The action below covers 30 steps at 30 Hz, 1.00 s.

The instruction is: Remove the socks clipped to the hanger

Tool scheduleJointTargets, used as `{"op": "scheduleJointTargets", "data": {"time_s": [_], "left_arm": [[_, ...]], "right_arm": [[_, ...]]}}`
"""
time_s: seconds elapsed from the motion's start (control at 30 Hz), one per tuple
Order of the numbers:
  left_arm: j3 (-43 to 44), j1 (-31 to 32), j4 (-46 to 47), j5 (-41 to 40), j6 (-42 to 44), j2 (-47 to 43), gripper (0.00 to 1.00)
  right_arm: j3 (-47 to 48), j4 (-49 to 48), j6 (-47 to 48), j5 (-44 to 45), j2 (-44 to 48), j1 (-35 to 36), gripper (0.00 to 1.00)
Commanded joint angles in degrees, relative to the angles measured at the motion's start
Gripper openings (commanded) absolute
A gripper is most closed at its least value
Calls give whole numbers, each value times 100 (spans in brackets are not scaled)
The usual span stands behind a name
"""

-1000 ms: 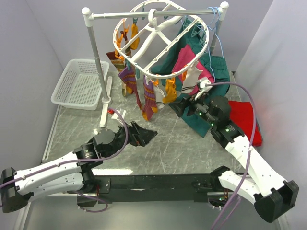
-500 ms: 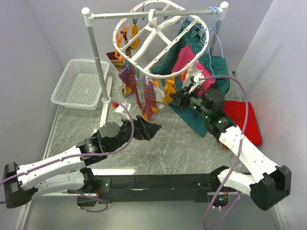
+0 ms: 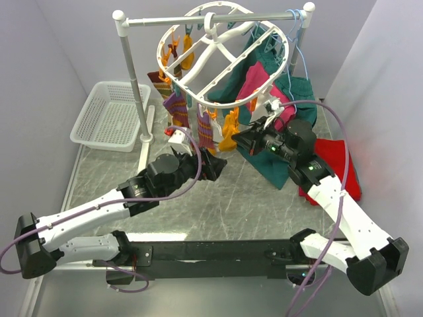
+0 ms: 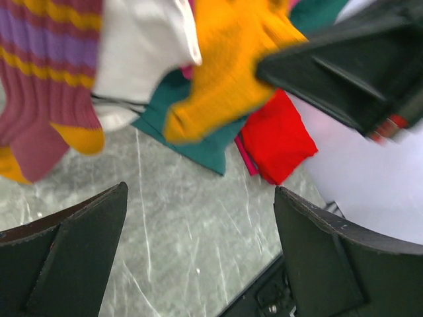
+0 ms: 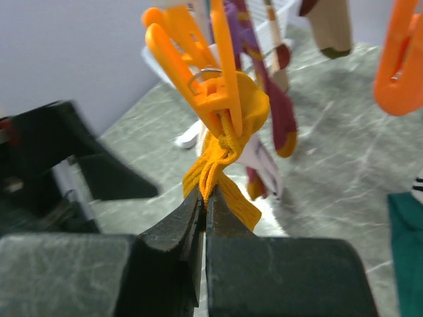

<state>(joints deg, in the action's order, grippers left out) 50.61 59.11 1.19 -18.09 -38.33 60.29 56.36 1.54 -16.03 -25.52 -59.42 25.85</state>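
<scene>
- Orange knit sock (image 5: 241, 115): hangs from an orange plastic clip (image 5: 215, 99) on the near rim of the white plastic oval hanger (image 3: 215, 41). Its long axis is close to vertical, with the clipped end bunched at the top and the free end pointing down at the grey marbled worktop (image 3: 251, 198).
- Right gripper (image 5: 203, 198): jaws pressed together on the sock fabric just under the clip.
- Left gripper (image 4: 198, 198): jaws spread wide with nothing between them. It is held up, level with the hanging socks' lower ends, over the worktop's middle.
- Maroon-and-purple striped sock (image 4: 46, 86): hangs beside the orange one, long axis also vertical.
- Hanger hooked on the white pole rack (image 3: 142, 22), over the worktop's far half.
</scene>
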Motion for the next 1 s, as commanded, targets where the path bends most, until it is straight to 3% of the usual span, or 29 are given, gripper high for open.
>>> {"op": "scheduleJointTargets", "data": {"time_s": [0.0,0.33,0.43,0.6,0.7,0.77,0.83,0.9,0.97], "left_arm": [[414,-294,197,295,238,219,96],[529,-831,750,1456,-8,598,100],[476,-857,926,1754,-61,615,85],[265,-893,1471,2283,-324,615,72],[195,-901,1603,2468,-395,633,56],[212,-910,1595,2503,-404,676,36],[326,-910,1428,2486,-404,720,13],[397,-919,1297,2494,-395,791,2],[450,-919,1261,2520,-421,826,1]], "right_arm": [[533,513,-365,-550,185,-18,0],[525,690,-559,-876,282,-18,0],[473,646,-612,-929,273,-18,0],[420,558,-691,-981,238,-9,0],[420,540,-717,-1008,229,-18,0],[429,540,-717,-1025,229,-18,0],[472,575,-700,-991,238,-18,4],[595,689,-638,-911,220,-18,16],[831,812,-525,-737,159,-18,24]]}}
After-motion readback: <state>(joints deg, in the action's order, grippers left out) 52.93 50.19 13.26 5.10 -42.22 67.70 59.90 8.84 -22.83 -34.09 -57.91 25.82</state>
